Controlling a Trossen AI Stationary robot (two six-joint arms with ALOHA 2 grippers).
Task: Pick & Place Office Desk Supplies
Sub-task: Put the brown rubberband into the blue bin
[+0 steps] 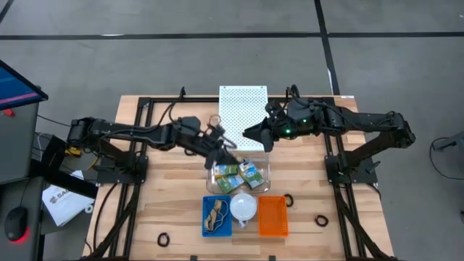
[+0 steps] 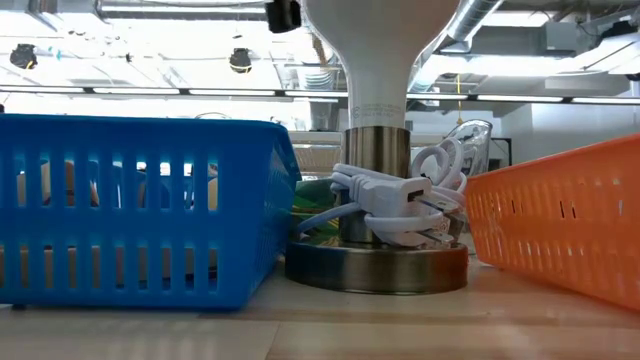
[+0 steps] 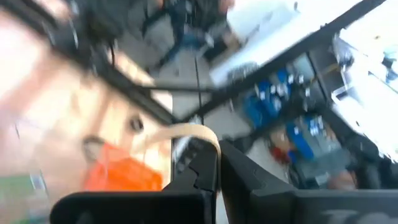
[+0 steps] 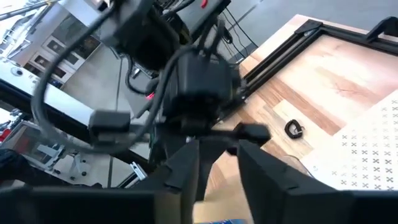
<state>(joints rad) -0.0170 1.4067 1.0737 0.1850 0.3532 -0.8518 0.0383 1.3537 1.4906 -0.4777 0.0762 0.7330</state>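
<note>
My left gripper (image 1: 229,155) is over the far left corner of a clear tray (image 1: 264,172) that holds yellow-and-green crayon boxes (image 1: 239,175). It is shut on a thin tan rubber band (image 3: 184,130). My right gripper (image 1: 251,135) hovers just beyond the tray, pointing toward the left arm. Its fingers (image 4: 219,167) are apart and hold nothing. A blue basket (image 1: 217,216) with tan rubber bands lies nearer. Black rings (image 1: 288,199) lie on the table at the near left (image 1: 163,238), at the right (image 1: 320,219) and by the orange basket. My left gripper pinches the tan rubber band between its two shut fingers (image 3: 205,171). The band's loop (image 3: 193,128) curves out past the fingertips, clear of the table. The view is blurred, so I cannot tell how far back the band reaches.
A white lamp (image 1: 243,206) stands between the blue basket and an orange basket (image 1: 273,216); its base and coiled white cord (image 2: 395,200) fill the low view. A white perforated board (image 1: 243,109) lies at the far middle, with a small black ring (image 4: 293,129) beside it.
</note>
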